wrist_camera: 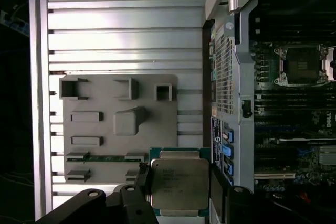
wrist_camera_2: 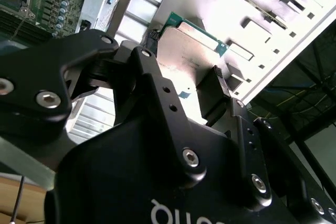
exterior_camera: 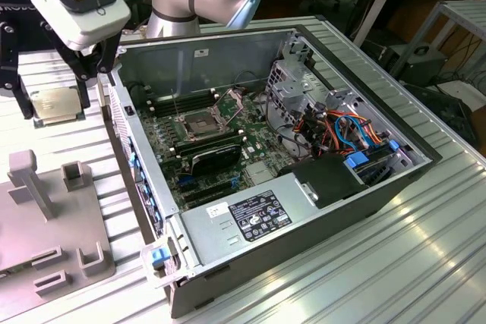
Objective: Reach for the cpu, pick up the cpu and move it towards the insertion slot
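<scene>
On a ribbed aluminium desk [exterior_camera: 425, 263] in a cluttered workshop, an opened computer case [exterior_camera: 304, 210] is laid on its side beside a grey holder plate [wrist_camera: 118, 124] with moulded pockets. The cpu [wrist_camera: 179, 183] is seen gripped between the black fingers [wrist_camera_2: 210, 93] of the gripper [wrist_camera: 178, 203], which are closed on two opposite edges of the chip, as is shown in both wrist views; in the exterior view it is held above the desk, outside the case wall on the exterior view's left. The insertion slot [exterior_camera: 199, 124], with its metal plate hinged up, lies well apart inside the case, on the green motherboard [exterior_camera: 250, 149]. The chip is judged light, thin and rigid, with a smooth metal lid that may slip, and with a fragile contact face; it is best taken by the edges only, squarely and with modest force, as it appears to be here.
</scene>
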`<state>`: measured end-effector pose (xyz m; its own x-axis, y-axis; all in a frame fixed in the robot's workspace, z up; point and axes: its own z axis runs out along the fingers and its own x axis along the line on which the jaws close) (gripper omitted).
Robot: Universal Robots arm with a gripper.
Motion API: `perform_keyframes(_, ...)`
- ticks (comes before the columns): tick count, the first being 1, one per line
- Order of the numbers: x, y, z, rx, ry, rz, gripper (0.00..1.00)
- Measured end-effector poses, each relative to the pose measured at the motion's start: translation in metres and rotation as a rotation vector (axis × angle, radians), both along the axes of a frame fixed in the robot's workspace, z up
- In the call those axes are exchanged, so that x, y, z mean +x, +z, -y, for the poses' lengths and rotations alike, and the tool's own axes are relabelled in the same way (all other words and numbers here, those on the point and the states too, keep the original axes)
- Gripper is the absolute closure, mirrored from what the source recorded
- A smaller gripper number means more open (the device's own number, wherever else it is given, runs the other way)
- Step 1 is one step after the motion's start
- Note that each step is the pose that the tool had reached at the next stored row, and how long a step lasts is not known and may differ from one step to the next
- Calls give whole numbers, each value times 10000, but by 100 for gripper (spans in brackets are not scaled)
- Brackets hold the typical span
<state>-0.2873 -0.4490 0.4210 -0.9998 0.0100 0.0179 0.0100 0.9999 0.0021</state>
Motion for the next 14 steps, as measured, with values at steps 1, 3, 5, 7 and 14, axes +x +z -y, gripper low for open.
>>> perform_keyframes(1,13,0,0,0,0,0,45)
perform_keyframes(3,53,0,0,0,0,0,45)
perform_keyframes(5,83,0,0,1,0,0,45)
perform_keyframes(7,107,0,0,1,0,1,45)
perform_keyframes(14,189,0,0,0,-1,0,45)
